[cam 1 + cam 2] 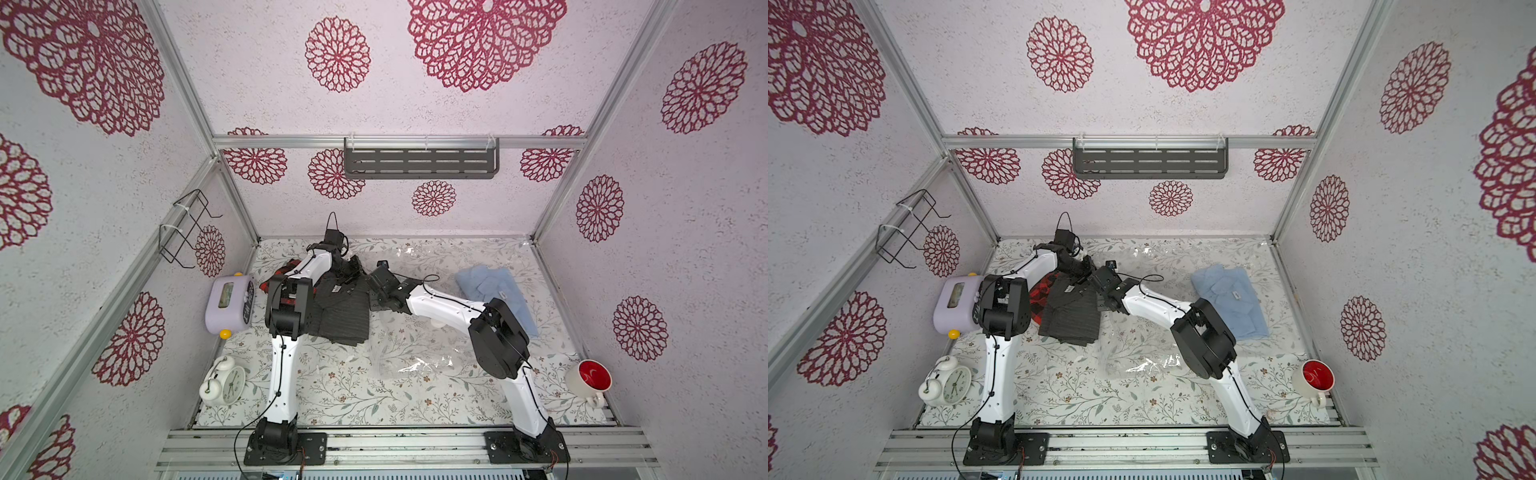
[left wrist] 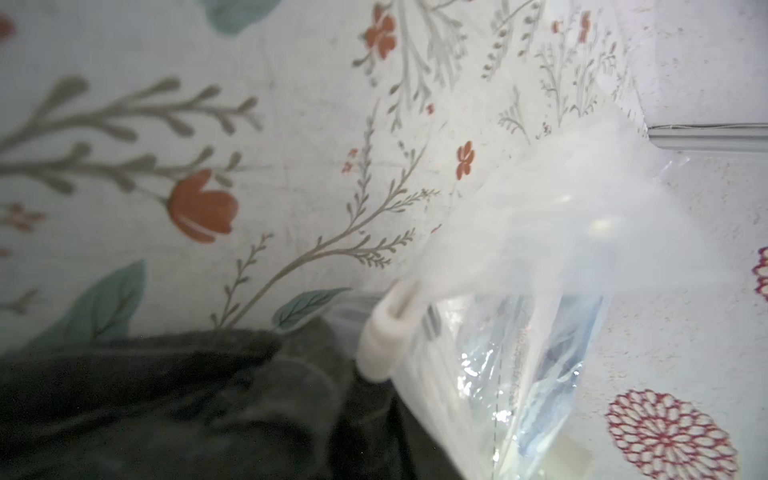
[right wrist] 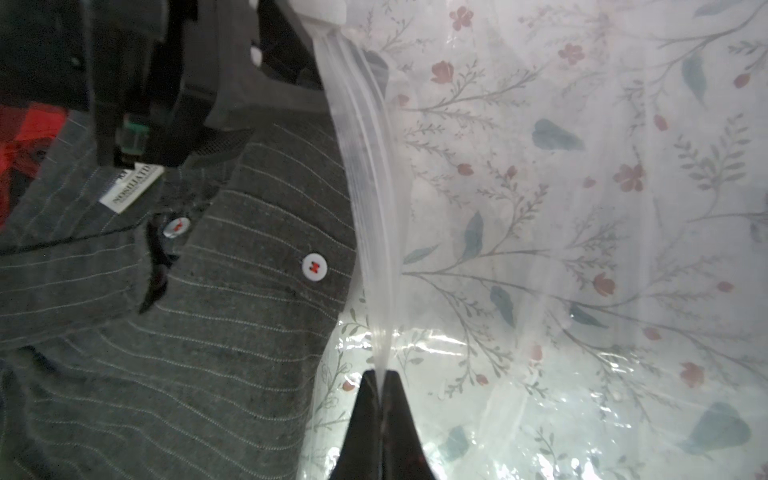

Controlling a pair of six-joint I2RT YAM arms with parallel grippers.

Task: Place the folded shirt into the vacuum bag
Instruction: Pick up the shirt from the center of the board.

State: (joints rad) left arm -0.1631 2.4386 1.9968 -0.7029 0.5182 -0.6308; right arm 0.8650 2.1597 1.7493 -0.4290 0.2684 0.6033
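The folded shirt is dark grey with thin pale stripes and white buttons. It lies left of centre on the table. The vacuum bag is clear plastic spread beside it toward the right. My right gripper is shut on the bag's zip edge, which rises taut to a white slider clip next to the shirt. My left gripper hangs over the shirt's collar end. The left wrist view is blurred there, so its jaws do not show.
A red plaid garment lies under the left arm, and a folded light blue shirt sits at the right. A lilac box and a white alarm clock stand at the left edge, with a red-lined mug front right.
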